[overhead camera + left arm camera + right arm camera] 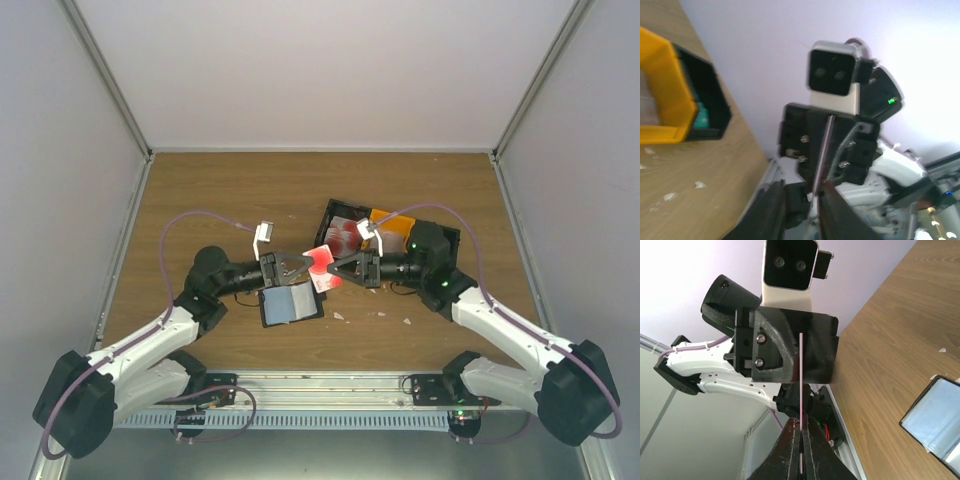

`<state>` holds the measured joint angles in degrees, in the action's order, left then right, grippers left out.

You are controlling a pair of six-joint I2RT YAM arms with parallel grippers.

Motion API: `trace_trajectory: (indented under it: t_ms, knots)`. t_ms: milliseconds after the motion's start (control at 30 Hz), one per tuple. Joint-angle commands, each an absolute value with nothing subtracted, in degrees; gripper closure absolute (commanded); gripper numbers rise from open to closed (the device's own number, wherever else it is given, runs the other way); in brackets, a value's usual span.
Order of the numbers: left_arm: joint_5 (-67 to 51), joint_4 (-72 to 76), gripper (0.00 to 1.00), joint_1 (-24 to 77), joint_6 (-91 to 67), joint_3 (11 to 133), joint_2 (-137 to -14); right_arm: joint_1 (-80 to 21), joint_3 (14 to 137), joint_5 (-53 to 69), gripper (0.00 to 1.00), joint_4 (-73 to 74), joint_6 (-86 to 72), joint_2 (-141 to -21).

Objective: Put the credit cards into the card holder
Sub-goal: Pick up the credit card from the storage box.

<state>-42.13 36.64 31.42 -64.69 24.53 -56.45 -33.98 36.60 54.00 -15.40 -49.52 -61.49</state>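
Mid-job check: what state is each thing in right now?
Red-and-white plastic card: off the table, gripped by the right hand only.
Left hand: opening around the card.
Right hand: shut on the card.
Black leather folding card holder: lying open on the wooden table.

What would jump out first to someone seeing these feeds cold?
The two grippers sit nose to nose above mid-table. The right gripper pinches a red-and-white card held on edge, and the left gripper has its fingers either side of the same card, though it is opening. Beside the left gripper, the card holder lies open on the table.
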Motion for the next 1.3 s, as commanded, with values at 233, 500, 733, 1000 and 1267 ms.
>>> trace_trajectory:
  t_ms: [233, 500, 733, 1000, 1267]
  knots:
    - [-12.8, -9.7, 0.36, 30.9, -49.1, 29.5, -50.1, -39.6, 38.8, 32.3, 0.99, -3.7, -45.4, -67.3]
    - [-9.5, -17.3, 0.41, 30.8, -49.2, 24.9, -48.9, -47.6, 40.8, 22.9, 0.99, -10.0, -48.9, -82.9]
    - [-7.6, -16.3, 0.65, 30.6, -50.8, 21.0, -49.2, -49.1, 40.4, 23.8, 1.0, -17.1, -51.3, -92.8]
    - [-11.1, -12.1, 0.83, 29.6, -49.4, 18.8, -56.1, -49.2, 40.0, 24.3, 1.0, -22.2, -54.7, -98.1]
    - [-11.7, -11.1, 0.83, 29.2, -49.8, 17.3, -58.8, -49.7, 40.4, 24.3, 1.0, -24.2, -57.6, -102.0]
